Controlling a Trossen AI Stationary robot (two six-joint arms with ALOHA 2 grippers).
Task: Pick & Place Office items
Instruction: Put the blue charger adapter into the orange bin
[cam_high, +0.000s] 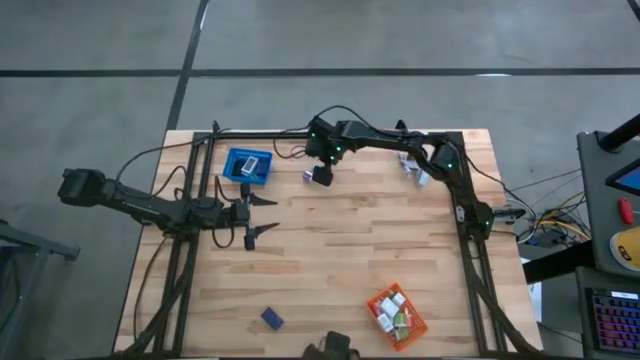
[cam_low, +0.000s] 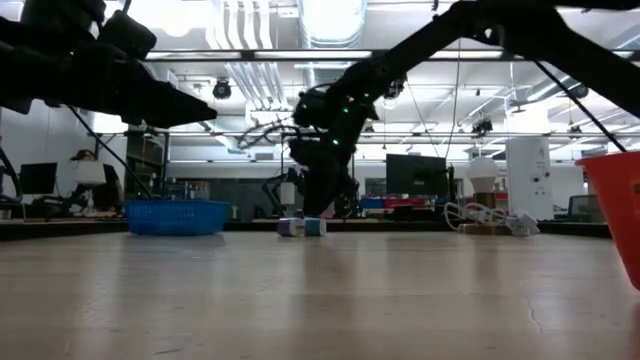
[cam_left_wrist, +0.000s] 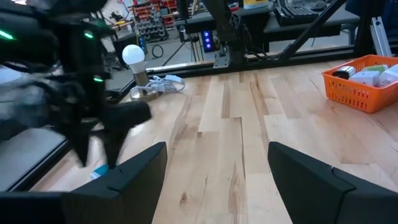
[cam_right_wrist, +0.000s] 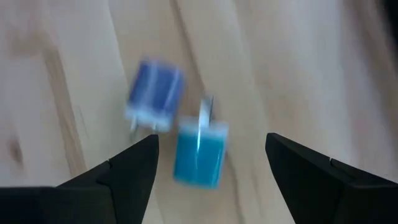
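Right gripper (cam_high: 322, 174) hung over the far-middle of the table (cam_high: 340, 250), pointing down, fingers spread with nothing between them. Directly under it were two small items lying side by side and apparently touching: a blue block (cam_right_wrist: 154, 94) and a teal block (cam_right_wrist: 199, 154). Jaws straddled the teal one, so I'd judge that as the pick target, approach not yet finished. Low view showed the pair on the wood just beside the gripper, not lifted.

Right arm reached in from the right edge, elbow high over the far-right corner, forearm running left along the far side. Long stretch, wrist bent down.

Left gripper (cam_high: 262, 213) sat at the left side, just near of the blue basket (cam_high: 248, 166), held level above the table and aimed right. Fingers released, holding nothing. It looked parked, clear of the right arm's work area.

Other task items:
- blue basket, far left, held at least one pale item; can't tell more.
- orange basket (cam_high: 398, 316), near right, held several white and pale boxes.
- a dark blue block (cam_high: 272, 319) lay alone near the near edge, left of centre, well apart from both grippers.
- a small cluster of pale items (cam_high: 415, 170) sat far right under the right arm; too small to sort out.

Which basket the teal block belonged in, I couldn't tell.
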